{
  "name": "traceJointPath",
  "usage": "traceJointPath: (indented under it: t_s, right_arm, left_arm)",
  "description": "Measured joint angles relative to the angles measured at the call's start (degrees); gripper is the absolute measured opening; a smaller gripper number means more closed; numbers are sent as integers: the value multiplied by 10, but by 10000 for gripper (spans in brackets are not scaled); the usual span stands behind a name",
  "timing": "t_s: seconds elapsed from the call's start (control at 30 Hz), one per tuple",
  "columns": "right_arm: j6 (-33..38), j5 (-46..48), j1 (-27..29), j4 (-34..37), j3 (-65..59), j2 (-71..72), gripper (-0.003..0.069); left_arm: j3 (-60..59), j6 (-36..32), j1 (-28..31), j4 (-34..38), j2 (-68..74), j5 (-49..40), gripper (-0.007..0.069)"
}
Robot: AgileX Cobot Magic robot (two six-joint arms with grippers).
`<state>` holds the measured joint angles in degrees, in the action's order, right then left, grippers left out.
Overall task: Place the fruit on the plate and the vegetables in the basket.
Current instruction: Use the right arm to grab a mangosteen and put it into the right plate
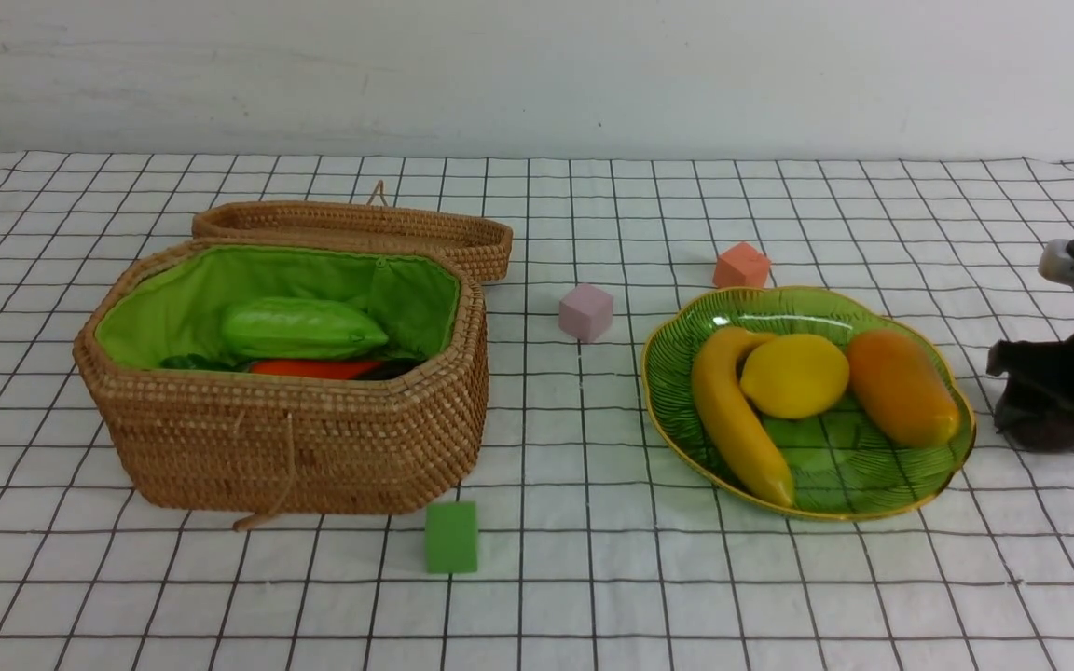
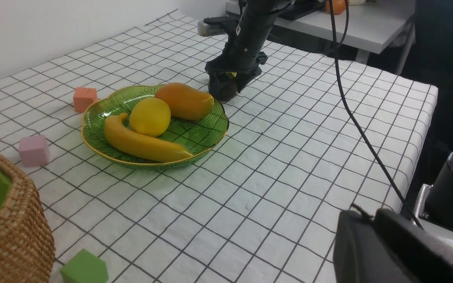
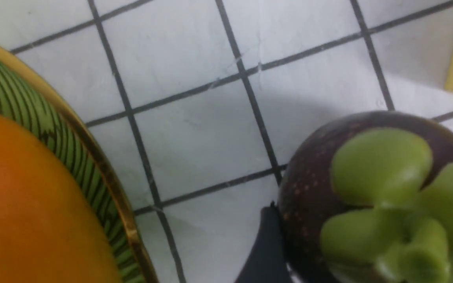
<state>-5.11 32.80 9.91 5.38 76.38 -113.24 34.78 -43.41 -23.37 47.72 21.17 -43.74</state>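
At the bottom of the front view a green cube (image 1: 451, 536) is lying on the table (image 1: 593, 596), playing no part in the job. Just above it, at centre left, the basket (image 1: 285, 438) is sitting open and holding the light green gourd (image 1: 302, 328) and the carrot (image 1: 313, 369); something dark is showing beside them, likely the eggplant, though I cannot tell for sure. At centre right the plate (image 1: 873, 503) is carrying the banana (image 1: 737, 419), the lemon (image 1: 794, 376) and the mango (image 1: 901, 387). At the right edge the right gripper (image 1: 1040, 410) is reaching down over the mangosteen (image 3: 309, 184), which is resting on the table just beside the plate; one of its fingers (image 3: 264, 247) is lying against the fruit, the pair standing wide around it, and whether they are gripping yet I cannot tell. The left gripper (image 2: 372, 251) is waiting closed and empty, well apart. Farther back a pink cube (image 1: 585, 311), an orange cube (image 1: 740, 267) and the basket lid (image 1: 351, 228) are lying. So the vegetables look done, and one fruit is left.
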Motion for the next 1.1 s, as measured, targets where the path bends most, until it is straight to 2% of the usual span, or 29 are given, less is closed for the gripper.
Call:
traceJointPath:
  t_s: [0.2,0.33,0.4,0.5,0.63,0.8,0.87,0.97,1.1]
  right_arm:
    - [15,85,-5,9,-6,94,575]
    - [39,121,-37,41,-17,156,575]
    - [83,129,-87,82,-41,189,575]
    - [105,108,-142,97,-61,186,575]
    - [107,87,-178,98,-65,160,575]
    - [107,79,-197,98,-65,141,581]
    - [107,76,-203,97,-65,141,652]
    - [107,74,-204,97,-65,148,680]
    - [107,85,-204,97,-64,179,658]
  left_arm:
    - [0,0,0,0,0,1,40]
    - [0,0,0,0,0,1,40]
    - [0,0,0,0,0,1,40]
    - [0,0,0,0,0,1,40]
    - [0,0,0,0,0,1,40]
    - [0,0,0,0,0,0,40]
    - [0,0,0,0,0,-1,40]
    - [0,0,0,0,0,-2,40]
    - [0,0,0,-2,0,2,40]
